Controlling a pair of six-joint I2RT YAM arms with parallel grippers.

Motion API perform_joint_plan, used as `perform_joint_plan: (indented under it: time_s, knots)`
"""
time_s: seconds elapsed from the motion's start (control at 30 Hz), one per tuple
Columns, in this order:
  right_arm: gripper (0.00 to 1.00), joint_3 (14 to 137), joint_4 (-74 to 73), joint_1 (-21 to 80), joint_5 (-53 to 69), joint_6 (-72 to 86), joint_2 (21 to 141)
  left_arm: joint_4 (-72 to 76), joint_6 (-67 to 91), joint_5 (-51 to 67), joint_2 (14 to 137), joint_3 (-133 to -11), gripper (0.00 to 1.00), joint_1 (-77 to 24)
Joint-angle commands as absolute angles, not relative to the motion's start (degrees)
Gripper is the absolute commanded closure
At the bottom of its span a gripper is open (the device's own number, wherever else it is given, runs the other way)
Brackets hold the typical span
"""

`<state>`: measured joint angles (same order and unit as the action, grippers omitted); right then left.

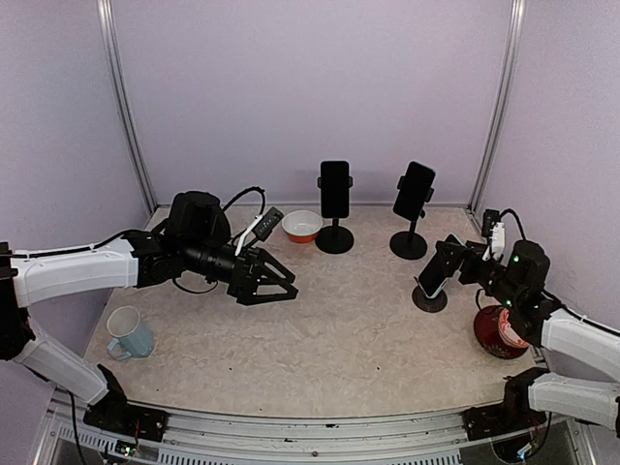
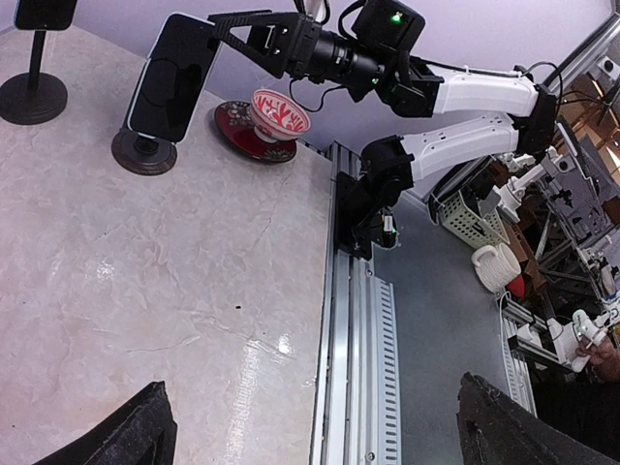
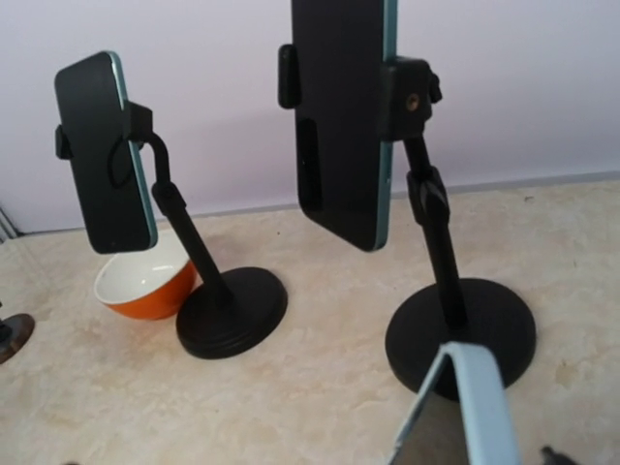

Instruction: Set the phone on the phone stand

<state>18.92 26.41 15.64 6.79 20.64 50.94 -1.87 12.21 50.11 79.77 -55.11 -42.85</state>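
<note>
My right gripper (image 1: 449,257) hangs at the top edge of the black slab phone (image 1: 432,275), fingers spread and gripping nothing. The phone leans tilted on the low, round-based black stand (image 1: 429,300). My left gripper (image 1: 276,284), well apart, is spread too. A finger clipping the phone on retreat could tip it off. No brand or writing is legible.
</note>
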Motion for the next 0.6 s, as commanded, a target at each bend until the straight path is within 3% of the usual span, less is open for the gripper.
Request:
perform_joint_plan:
  time_s: [0.0,0.23,0.57]
  knots:
    - [0.00,22.82,16.03,16.00,6.54,21.85,47.20,-0.32,12.27,49.78,77.83,-53.88,0.01,-42.98]
    - [0.00,35.73,-1.34,16.00,3.96,24.76,47.94,-0.14,12.54,49.43,77.07,-53.31,0.01,-43.14]
    - [0.00,33.63,0.70,15.48,4.07,36.44,41.11,4.52,14.76,48.45,73.71,-48.09,0.01,-44.29]
